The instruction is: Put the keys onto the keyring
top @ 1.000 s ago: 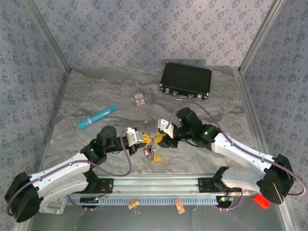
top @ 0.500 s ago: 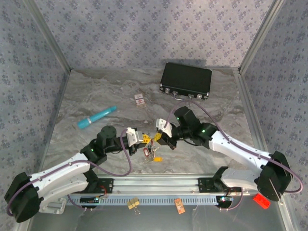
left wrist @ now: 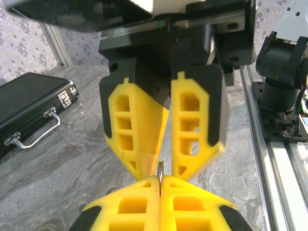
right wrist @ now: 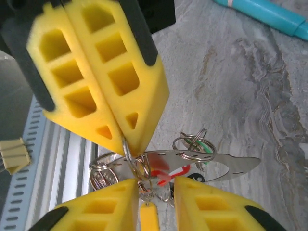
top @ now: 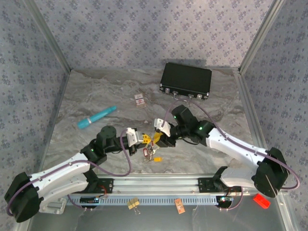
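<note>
Now left jaws tight on the keyring (left wrist: 160,170), right jaws apart around keys (right wrist: 166,173).

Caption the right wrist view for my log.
Left gripper pinches a ring above the keys; right gripper open below.

Shiny metal keyring (right wrist: 129,153) and keys (right wrist: 214,166), matt yellow plastic jaws, smooth marbled table (right wrist: 240,96).

Setting: enclosed robot test cell, lab type. Evidence: flower-print panel walls (top: 144,33) held in aluminium corner posts (top: 49,38); marble-print table (top: 96,91); left arm (top: 62,171) and right arm (top: 236,147) bolted to an extruded aluminium rail (top: 159,183); purple cabling (top: 126,166) run exposed.
</note>
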Robot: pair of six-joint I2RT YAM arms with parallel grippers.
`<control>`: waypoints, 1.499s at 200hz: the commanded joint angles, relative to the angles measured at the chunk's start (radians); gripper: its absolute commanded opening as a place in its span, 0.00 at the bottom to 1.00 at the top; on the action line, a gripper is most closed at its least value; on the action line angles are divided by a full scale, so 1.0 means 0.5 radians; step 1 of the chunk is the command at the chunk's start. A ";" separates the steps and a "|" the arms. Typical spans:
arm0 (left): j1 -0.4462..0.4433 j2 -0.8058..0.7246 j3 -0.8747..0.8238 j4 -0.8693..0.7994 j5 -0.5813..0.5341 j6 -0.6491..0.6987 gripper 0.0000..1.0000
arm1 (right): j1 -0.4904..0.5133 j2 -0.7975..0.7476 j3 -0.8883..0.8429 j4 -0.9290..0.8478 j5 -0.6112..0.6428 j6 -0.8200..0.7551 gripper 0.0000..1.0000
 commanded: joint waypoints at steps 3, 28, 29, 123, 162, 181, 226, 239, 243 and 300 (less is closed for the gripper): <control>-0.006 0.008 -0.020 0.184 0.054 -0.039 0.00 | -0.013 -0.158 -0.079 0.097 0.007 -0.014 0.32; -0.009 0.029 -0.038 0.240 0.050 -0.078 0.00 | -0.014 -0.253 -0.148 0.211 0.059 -0.003 0.33; -0.010 0.030 -0.038 0.243 0.050 -0.078 0.00 | -0.014 -0.257 -0.150 0.216 0.062 -0.003 0.33; -0.011 0.041 -0.074 0.359 0.035 -0.172 0.00 | 0.008 -0.341 -0.341 0.593 0.043 0.135 0.34; -0.010 0.041 -0.074 0.377 0.041 -0.186 0.00 | 0.028 -0.281 -0.322 0.614 0.024 0.129 0.34; -0.011 0.040 -0.077 0.384 0.043 -0.192 0.00 | 0.032 -0.262 -0.320 0.619 0.012 0.130 0.33; -0.014 0.037 -0.080 0.392 0.051 -0.198 0.00 | 0.034 -0.197 -0.292 0.627 -0.006 0.128 0.20; -0.015 0.035 -0.081 0.390 0.050 -0.196 0.00 | 0.035 -0.180 -0.277 0.633 -0.022 0.124 0.13; -0.012 0.034 -0.083 0.391 0.048 -0.195 0.00 | 0.036 -0.176 -0.272 0.632 -0.028 0.123 0.10; -0.013 -0.012 -0.014 0.097 -0.095 -0.104 0.35 | 0.034 -0.169 -0.112 0.284 0.068 -0.042 0.00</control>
